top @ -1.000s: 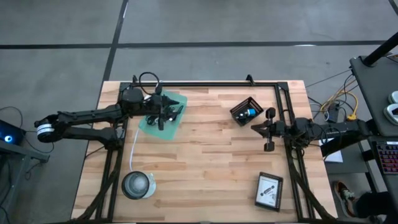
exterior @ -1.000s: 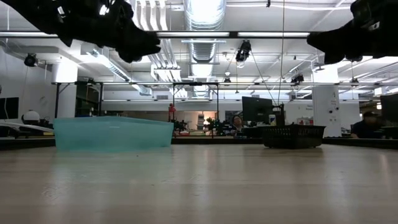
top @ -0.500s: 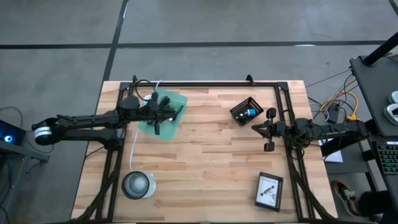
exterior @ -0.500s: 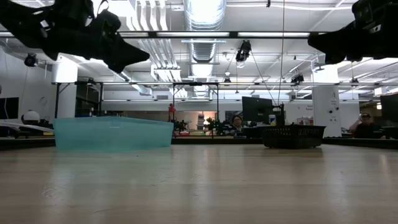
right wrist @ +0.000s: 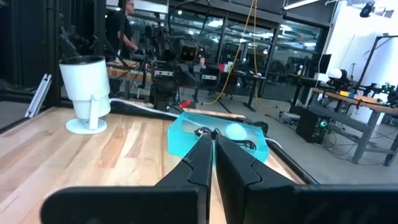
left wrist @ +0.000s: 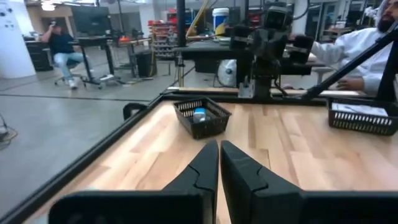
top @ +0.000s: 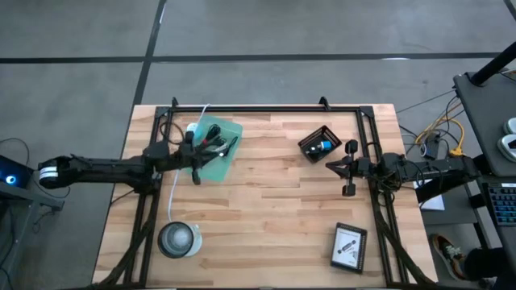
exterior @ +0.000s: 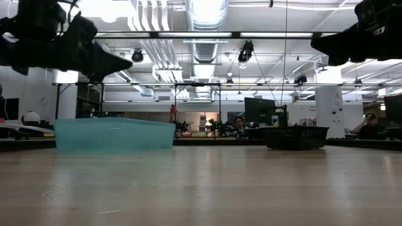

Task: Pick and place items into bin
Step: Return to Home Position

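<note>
Overhead, the left gripper (top: pixel 205 155) is seen shut over the left side of the light blue bin (top: pixel 222 167), with black coiled cables (top: pixel 218 145) lying in it just under the tips. The right gripper (top: pixel 329 165), likewise closed, is held just beside the black basket (top: pixel 332 131) containing the small blue piece (top: pixel 323 146). From the low camera, both grippers are shown raised well above the table (exterior: pixel 201 188). From the left wrist, the basket is framed well ahead of the fingers. From the right wrist, the bin is framed across the table.
</note>
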